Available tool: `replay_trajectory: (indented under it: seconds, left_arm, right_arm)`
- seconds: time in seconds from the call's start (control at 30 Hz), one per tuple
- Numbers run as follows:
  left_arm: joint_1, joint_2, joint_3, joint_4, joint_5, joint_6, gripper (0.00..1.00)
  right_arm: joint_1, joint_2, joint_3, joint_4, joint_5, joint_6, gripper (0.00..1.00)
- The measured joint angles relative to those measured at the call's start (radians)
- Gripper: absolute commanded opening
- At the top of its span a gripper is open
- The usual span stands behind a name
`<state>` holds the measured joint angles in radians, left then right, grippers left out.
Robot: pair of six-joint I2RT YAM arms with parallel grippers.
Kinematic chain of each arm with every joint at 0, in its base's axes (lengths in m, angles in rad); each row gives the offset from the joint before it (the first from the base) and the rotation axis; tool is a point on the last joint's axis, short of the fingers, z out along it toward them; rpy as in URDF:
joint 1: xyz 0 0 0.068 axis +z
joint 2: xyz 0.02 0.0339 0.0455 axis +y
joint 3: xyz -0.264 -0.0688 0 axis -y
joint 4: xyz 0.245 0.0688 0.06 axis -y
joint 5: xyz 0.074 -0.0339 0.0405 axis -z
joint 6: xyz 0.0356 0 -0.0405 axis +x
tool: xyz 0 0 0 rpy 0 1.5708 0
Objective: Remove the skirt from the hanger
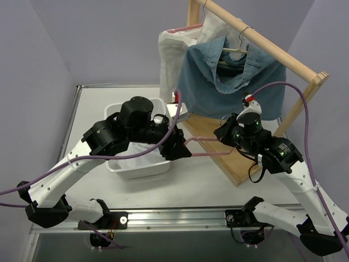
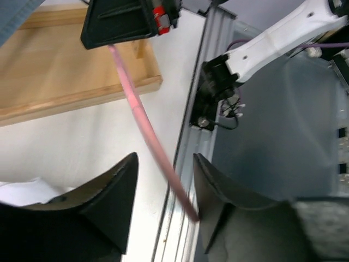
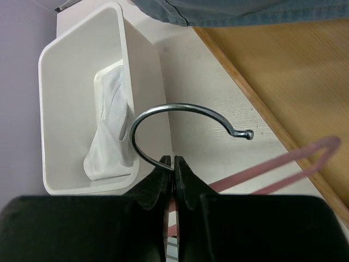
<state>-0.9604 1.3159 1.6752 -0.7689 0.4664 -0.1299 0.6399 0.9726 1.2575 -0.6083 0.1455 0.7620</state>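
1. The bin (image 3: 82, 65) holds the white skirt (image 3: 112, 125); a low arm could drag it out.
2. The pink hanger (image 1: 204, 138) could swing and hit the bin.
3. The right gripper (image 3: 173, 161) pinches the hook (image 3: 180, 107); it may slip.
4. The left gripper (image 2: 164, 159) is apart around the bar (image 2: 143, 123).

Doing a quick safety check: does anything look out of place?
The pink hanger is off the rail, bare, level between the left gripper and right gripper. A white cloth lies crumpled in the bin. Nothing looks broken.
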Motion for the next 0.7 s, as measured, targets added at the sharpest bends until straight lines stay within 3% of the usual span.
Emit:
replay_trajectory:
  seconds: [0.07,0.1,0.13,0.17,0.2,0.3,0.4,0.53,0.63,0.67,0.7]
  left_arm:
    - [-0.010,0.015,0.006,-0.021,-0.044,0.008,0.32]
    - [-0.011,0.023,0.008,-0.031,-0.070,0.010,0.08]
    - [-0.011,0.029,0.009,-0.041,-0.089,0.006,0.03]
    - [-0.010,0.032,0.010,-0.053,-0.124,0.005,0.02]
    - [-0.006,0.035,0.010,-0.055,-0.156,0.003,0.02]
    - [-0.001,0.040,0.010,-0.060,-0.205,0.006,0.02]
    - [-0.009,0.040,0.010,-0.055,-0.228,0.008,0.02]
    - [-0.010,0.040,0.010,-0.048,-0.255,0.005,0.02]
    - [-0.010,0.040,0.014,-0.042,-0.266,0.003,0.02]
    - [-0.010,0.040,0.018,-0.042,-0.270,0.003,0.02]
    - [-0.010,0.040,0.024,-0.041,-0.271,0.002,0.02]
  right_arm:
    - [0.000,0.000,0.005,0.004,-0.005,0.000,0.00]
    - [0.000,-0.002,0.005,0.007,-0.010,0.000,0.00]
    - [0.000,-0.003,0.005,0.007,-0.011,-0.001,0.00]
    - [0.000,-0.006,0.005,0.004,-0.008,-0.003,0.06]
    - [0.000,-0.010,0.005,0.000,-0.008,-0.004,0.27]
    - [0.000,-0.032,0.005,0.003,-0.029,-0.010,0.64]
    - [0.001,-0.063,0.005,0.000,-0.048,-0.027,0.78]
    - [0.001,-0.111,0.007,-0.005,-0.084,-0.037,0.77]
    - [0.001,-0.147,0.023,-0.011,-0.123,-0.051,0.66]
    - [0.001,-0.158,0.031,-0.010,-0.138,-0.058,0.60]
    - [0.001,-0.174,0.039,-0.006,-0.161,-0.063,0.39]
